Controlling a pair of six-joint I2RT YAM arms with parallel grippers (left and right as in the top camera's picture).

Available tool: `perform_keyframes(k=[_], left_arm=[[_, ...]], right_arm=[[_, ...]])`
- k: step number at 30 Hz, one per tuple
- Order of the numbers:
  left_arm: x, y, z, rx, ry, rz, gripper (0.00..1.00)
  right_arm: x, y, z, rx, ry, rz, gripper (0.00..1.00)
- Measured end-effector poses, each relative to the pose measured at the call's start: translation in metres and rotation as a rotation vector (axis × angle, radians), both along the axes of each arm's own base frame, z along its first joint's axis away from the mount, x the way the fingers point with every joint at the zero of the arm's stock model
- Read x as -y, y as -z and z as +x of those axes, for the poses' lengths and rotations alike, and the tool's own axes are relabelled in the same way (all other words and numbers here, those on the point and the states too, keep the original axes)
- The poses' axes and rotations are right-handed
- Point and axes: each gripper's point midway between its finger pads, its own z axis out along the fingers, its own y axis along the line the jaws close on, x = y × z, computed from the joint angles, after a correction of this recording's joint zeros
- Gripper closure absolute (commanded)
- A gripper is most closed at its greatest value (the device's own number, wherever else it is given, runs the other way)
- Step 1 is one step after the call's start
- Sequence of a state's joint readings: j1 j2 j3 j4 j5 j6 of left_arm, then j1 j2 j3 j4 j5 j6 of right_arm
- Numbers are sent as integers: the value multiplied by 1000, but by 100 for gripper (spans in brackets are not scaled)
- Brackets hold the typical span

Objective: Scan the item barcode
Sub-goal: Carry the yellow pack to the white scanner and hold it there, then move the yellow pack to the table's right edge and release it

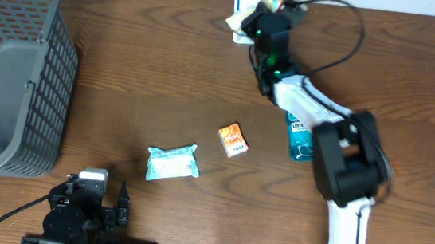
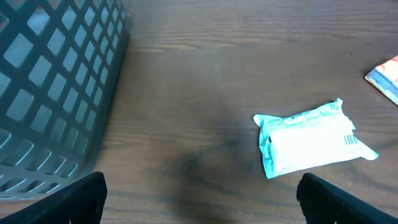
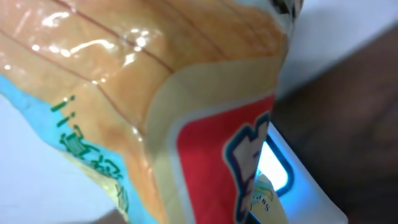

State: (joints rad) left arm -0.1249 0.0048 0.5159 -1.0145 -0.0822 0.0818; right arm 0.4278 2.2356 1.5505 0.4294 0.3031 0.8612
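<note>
Right claw (image 1: 277, 6) is out at the far edge of the desk (image 1: 168, 53), clenched on a glossy snack packet (image 3: 155, 93). The packet sits right up against the white scanner (image 3: 277, 163), whose window glows blue just beneath it. Left claw (image 2: 200, 206) hangs raised at the near edge, jaws spread wide, nothing in them. Ahead of it lies a wipes pack (image 2: 311, 140), with the grey basket (image 1: 14, 70) off to its left. An orange box (image 1: 232, 139) and a blue bottle (image 1: 300, 136) lie mid-desk.
</note>
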Motion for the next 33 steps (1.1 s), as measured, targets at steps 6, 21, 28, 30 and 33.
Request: perform_keyframes(k=[6, 21, 28, 30, 33], left_arm=[[0, 0, 0, 0, 0, 0, 2], [0, 0, 0, 0, 0, 0, 2], [0, 0, 0, 0, 0, 0, 2], [0, 0, 0, 0, 0, 0, 2], [0, 0, 0, 0, 1, 0, 2]], right_arm=[[-24, 31, 33, -59, -13, -31, 99], [-22, -34, 62, 11, 33, -81, 95], [-8, 11, 68, -59, 50, -123, 99], [-4, 12, 68, -87, 46, -166, 99], [10, 17, 63, -172, 51, -259, 99]])
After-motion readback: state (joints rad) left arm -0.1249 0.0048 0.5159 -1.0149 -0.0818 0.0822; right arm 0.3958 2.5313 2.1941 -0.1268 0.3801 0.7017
